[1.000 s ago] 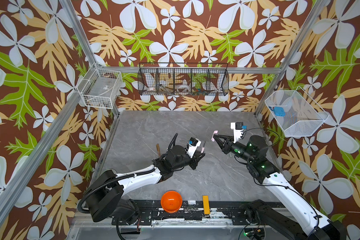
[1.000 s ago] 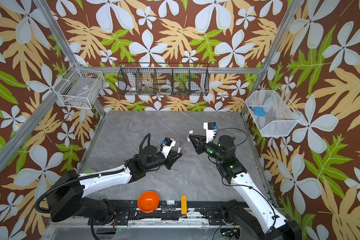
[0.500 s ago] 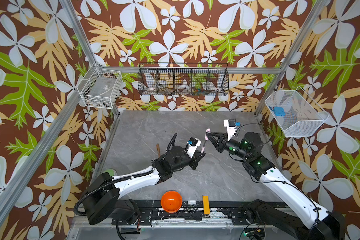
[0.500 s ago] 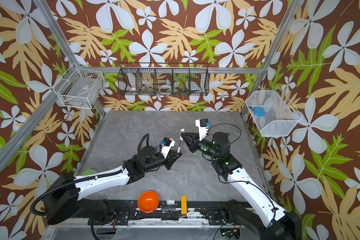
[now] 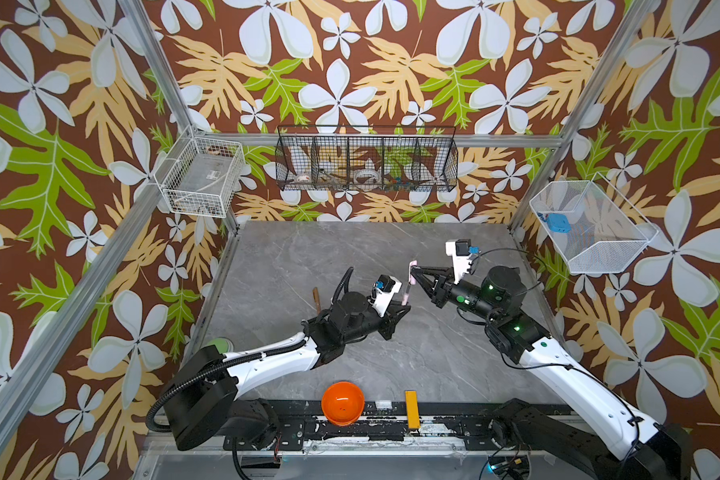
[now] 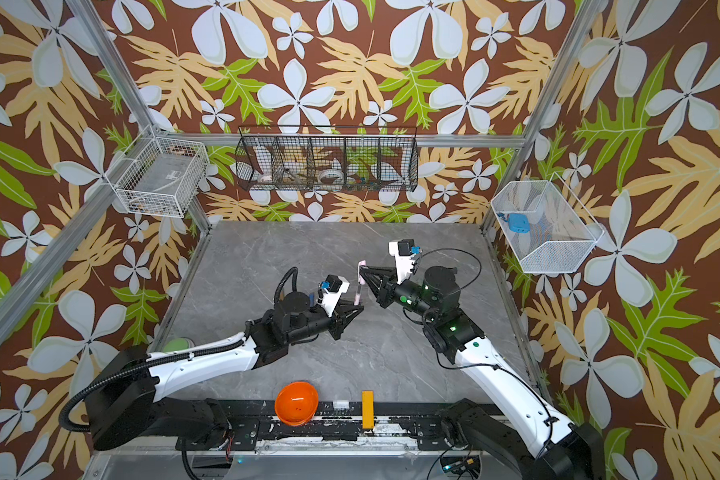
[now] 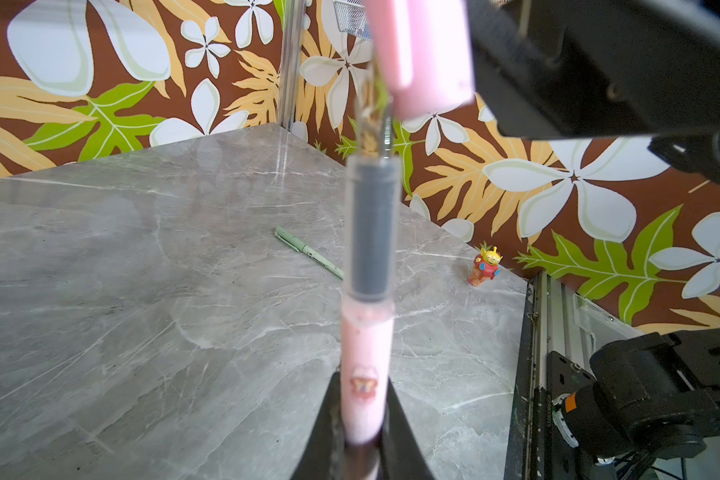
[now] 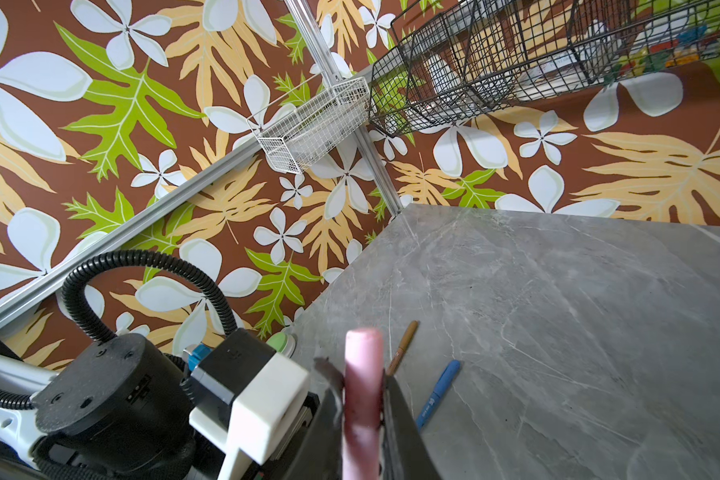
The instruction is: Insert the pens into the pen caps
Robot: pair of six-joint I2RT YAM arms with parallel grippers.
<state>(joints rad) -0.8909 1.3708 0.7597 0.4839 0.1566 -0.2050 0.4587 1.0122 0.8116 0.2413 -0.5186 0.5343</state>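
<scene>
Pink tubular cap (image 7: pixel 422 58) near slim pink pen (image 7: pixel 366 357)

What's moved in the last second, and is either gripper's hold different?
The right gripper carried the pink cap toward the left arm, to just above the tip of the pink pen, which the left gripper holds upright. Both grips are unchanged; nothing was released. The left arm shifted slightly; the brown pen, orange bowl and yellow bar stayed put.

Table (image 5: pixel 316 249) open; brown pen (image 5: pixel 316 297) perhaps near
</scene>
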